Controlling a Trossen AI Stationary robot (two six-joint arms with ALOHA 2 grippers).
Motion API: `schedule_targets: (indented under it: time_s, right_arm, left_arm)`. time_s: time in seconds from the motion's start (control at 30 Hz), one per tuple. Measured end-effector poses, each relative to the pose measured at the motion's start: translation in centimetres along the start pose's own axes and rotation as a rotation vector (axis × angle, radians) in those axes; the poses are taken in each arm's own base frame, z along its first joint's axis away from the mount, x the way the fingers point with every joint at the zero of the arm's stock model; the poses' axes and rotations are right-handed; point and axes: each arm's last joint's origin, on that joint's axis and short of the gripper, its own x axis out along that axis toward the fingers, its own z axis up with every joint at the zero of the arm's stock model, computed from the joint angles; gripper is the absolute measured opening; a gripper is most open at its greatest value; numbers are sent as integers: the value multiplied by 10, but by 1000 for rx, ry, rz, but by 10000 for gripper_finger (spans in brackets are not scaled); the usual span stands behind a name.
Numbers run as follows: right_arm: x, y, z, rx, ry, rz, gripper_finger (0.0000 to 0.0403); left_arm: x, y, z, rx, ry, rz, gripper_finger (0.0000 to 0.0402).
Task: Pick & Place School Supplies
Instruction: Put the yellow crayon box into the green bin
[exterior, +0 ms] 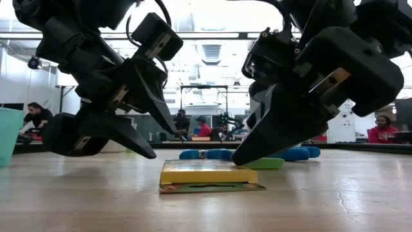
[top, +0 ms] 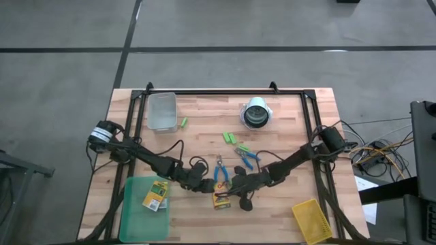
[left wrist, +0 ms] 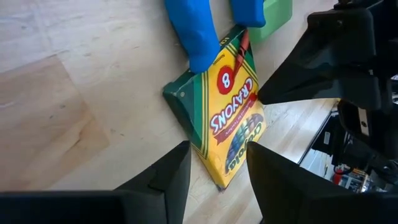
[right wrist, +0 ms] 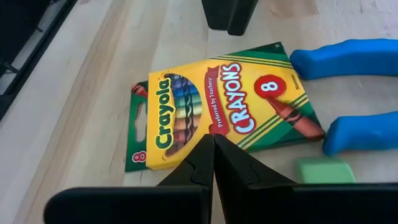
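Low view alone shows people behind, high view shows two crayon boxes, one (top: pixel 222 199) on bench (top: pixel 286 136) centre at 6 o'clock, one (top: pixel 156 194) in tray (top: pixel 133 214), two pliers (top: pixel 221 171), left pincer (top: pixel 204 185) part open, right pincer (top: pixel 235 184) closed, empty.

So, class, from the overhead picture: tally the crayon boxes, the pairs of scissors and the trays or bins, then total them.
Crayon boxes: 2, one loose, one in the green tray
Scissors: 0
Trays or bins: 3, green tray, grey bin, yellow bin
Total: 5
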Motion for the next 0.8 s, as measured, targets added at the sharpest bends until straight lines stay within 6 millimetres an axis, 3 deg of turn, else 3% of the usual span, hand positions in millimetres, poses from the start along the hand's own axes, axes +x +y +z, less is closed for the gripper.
schedule_targets:
  time_s: [0.8]
  right_arm:
    - [0,-1,-2,44,26,-20,8]
  left_arm:
    - [0,0,0,-83,-8,-1,161]
